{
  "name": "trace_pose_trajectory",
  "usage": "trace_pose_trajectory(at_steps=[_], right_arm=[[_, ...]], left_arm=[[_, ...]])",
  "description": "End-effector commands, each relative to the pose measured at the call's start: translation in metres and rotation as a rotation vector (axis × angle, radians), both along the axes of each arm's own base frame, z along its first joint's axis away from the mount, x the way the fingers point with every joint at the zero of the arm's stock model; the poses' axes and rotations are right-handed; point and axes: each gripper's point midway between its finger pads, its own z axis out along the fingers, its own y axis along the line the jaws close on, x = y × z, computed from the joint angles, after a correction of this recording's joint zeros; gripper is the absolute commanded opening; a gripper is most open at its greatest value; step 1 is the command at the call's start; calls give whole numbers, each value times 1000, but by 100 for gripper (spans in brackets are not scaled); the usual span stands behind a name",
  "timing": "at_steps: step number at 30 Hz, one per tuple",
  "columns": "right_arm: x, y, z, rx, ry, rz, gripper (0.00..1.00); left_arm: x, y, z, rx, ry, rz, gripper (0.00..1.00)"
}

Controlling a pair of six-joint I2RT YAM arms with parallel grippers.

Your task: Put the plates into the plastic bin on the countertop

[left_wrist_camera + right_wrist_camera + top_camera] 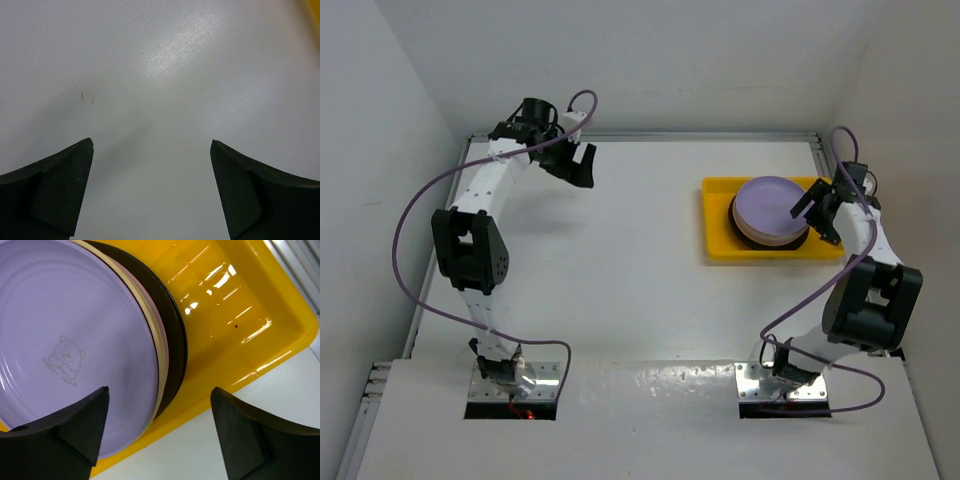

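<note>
A stack of plates (770, 212) with a lilac plate on top sits in the yellow plastic bin (717, 245) at the right back of the white countertop (620, 280). In the right wrist view the lilac plate (60, 340) bears a bear print, with cream, pink and dark plates under it, inside the bin (240, 315). My right gripper (816, 212) is open and empty, above the bin's right edge (159, 390). My left gripper (576, 165) is open and empty over bare countertop at the back left (151, 145).
Raised edge rails (650, 136) run along the countertop's back and sides. White walls stand close behind and beside it. A purple cable (415, 215) loops off each arm. The bin's right end (225, 295) holds no plates.
</note>
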Motion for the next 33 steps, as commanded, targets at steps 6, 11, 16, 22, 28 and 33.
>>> trace_pose_trajectory(at_steps=[6,11,16,22,28,33], right_arm=[[-40,-7,90,-141,-178,-77,100],[-108,22,78,-73,-148,-133,100],[-158,62,47,63,-139,-126,100],[-182,96,19,175,-274,-109,100],[-184,102,28,172,-317,-57,100],[-182,108,32,189,-302,-10,100]], left_arm=[[-14,18,27,19,-66,33,100],[-33,22,13,36,-26,32,100],[-67,27,-10,60,20,5,100],[-116,38,-44,105,72,4,100],[-130,41,-44,101,53,25,100],[-134,41,-46,95,49,34,100]])
